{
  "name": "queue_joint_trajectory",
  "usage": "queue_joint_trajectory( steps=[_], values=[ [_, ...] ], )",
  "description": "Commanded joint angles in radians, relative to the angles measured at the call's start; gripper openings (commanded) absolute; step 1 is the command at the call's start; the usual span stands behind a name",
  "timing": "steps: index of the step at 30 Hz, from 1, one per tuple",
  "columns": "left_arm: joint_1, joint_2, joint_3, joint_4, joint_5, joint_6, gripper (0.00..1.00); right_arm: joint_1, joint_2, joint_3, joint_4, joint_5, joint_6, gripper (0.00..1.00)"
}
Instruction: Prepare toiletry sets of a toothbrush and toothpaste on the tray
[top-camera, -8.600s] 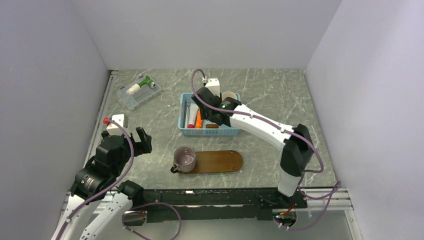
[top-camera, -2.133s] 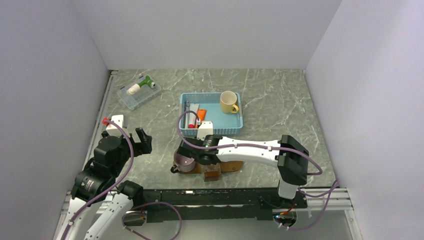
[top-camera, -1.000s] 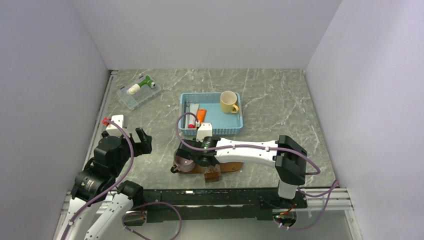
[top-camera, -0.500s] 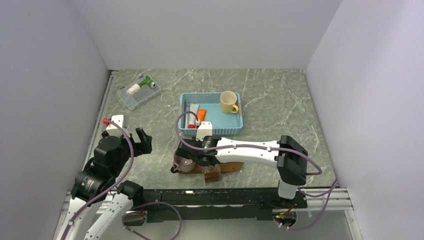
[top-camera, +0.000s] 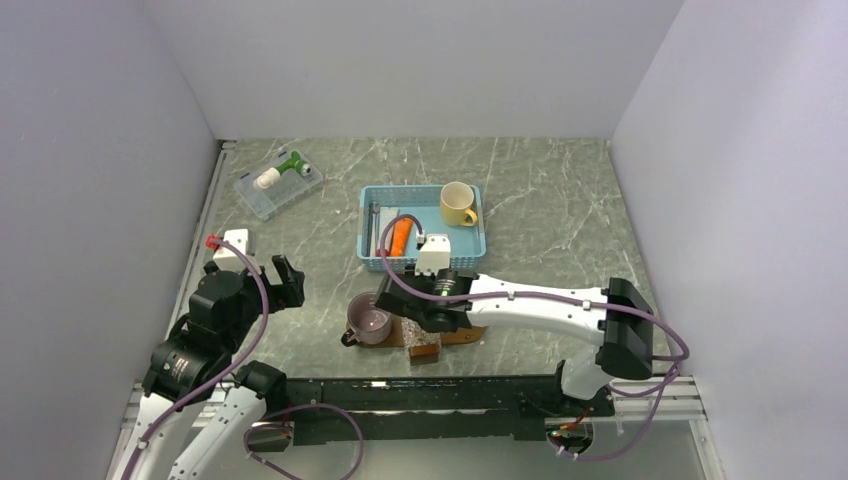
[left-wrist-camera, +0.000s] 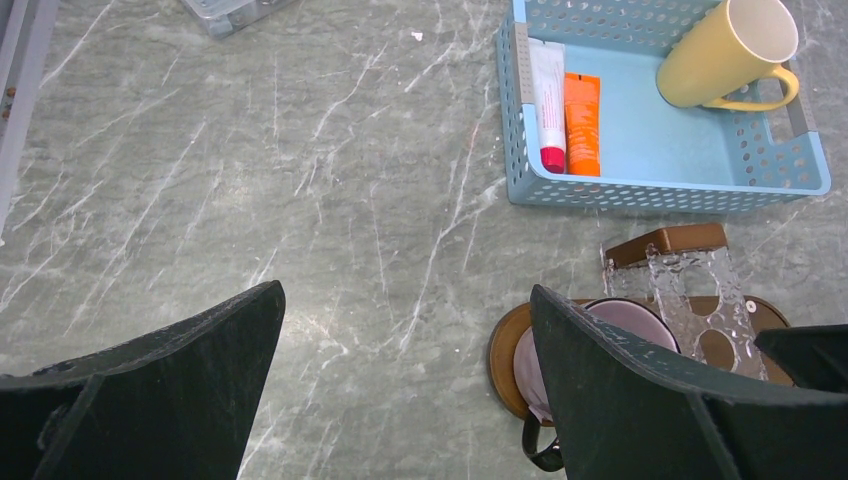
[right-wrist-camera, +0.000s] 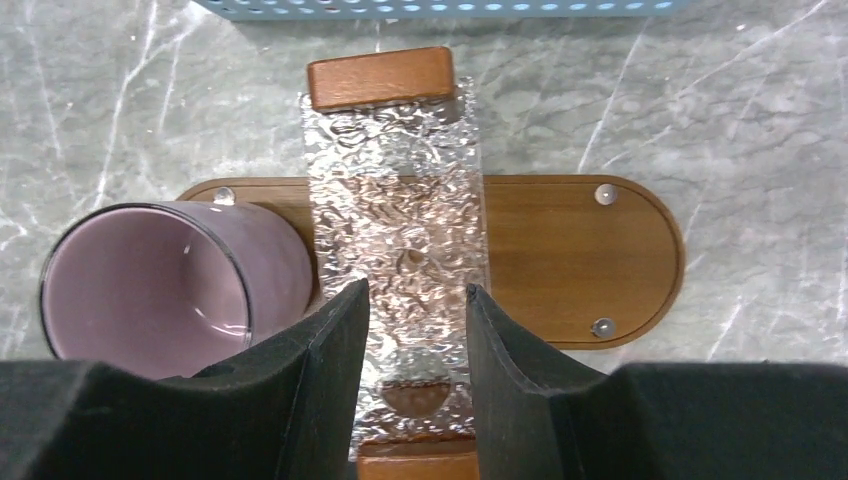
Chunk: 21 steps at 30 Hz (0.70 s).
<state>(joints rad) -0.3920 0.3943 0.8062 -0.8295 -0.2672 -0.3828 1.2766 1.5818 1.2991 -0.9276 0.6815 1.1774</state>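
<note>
The dark-brown tray (top-camera: 468, 330) lies near the front edge and also shows in the right wrist view (right-wrist-camera: 560, 250). A clear textured holder with wooden ends (right-wrist-camera: 395, 200) lies crosswise on it (top-camera: 425, 345). My right gripper (right-wrist-camera: 415, 290) hovers right over the holder (top-camera: 425, 320), its jaws apart and holding nothing. The orange toothpaste (left-wrist-camera: 582, 120) lies in the light-blue basket (top-camera: 470, 262) and shows in the top view (top-camera: 401, 236). A thin pale stick, the toothbrush (top-camera: 373, 216), lies along the basket's left wall. My left gripper (left-wrist-camera: 405, 300) is open and empty over bare table (top-camera: 282, 280).
A purple cup (right-wrist-camera: 150, 290) stands on the tray's left end (top-camera: 370, 320). A yellow mug (left-wrist-camera: 720, 50) and a white tube with a red cap (left-wrist-camera: 545, 100) are in the basket. A clear plastic box (top-camera: 278, 182) with a green-and-white item sits far left.
My right gripper has let go of the clear holder, which now lies across the tray, and has drawn up and back a little. The left arm has not moved.
</note>
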Motion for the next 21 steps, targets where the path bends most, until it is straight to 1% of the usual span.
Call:
queue_joint_trajectory(
  steps=[1, 8, 11, 15, 21],
  values=[
    [0.005, 0.013, 0.001, 0.029, -0.006, 0.001, 0.99, -0.042, -0.072, -0.049, 0.027, 0.039, -0.063, 0.43],
    [0.004, 0.024, 0.004, 0.026, -0.012, -0.003, 0.99, -0.205, -0.166, -0.075, 0.153, 0.009, -0.297, 0.42],
    [0.004, 0.031, 0.003, 0.026, -0.017, -0.004, 0.99, -0.272, -0.178, -0.062, 0.183, -0.018, -0.38, 0.42],
    [0.004, 0.042, 0.005, 0.024, -0.018, -0.004, 0.99, -0.371, -0.154, -0.02, 0.232, -0.088, -0.487, 0.42],
    [0.004, 0.057, 0.003, 0.026, -0.015, -0.001, 0.99, -0.46, -0.086, 0.072, 0.283, -0.132, -0.622, 0.42]
  ],
)
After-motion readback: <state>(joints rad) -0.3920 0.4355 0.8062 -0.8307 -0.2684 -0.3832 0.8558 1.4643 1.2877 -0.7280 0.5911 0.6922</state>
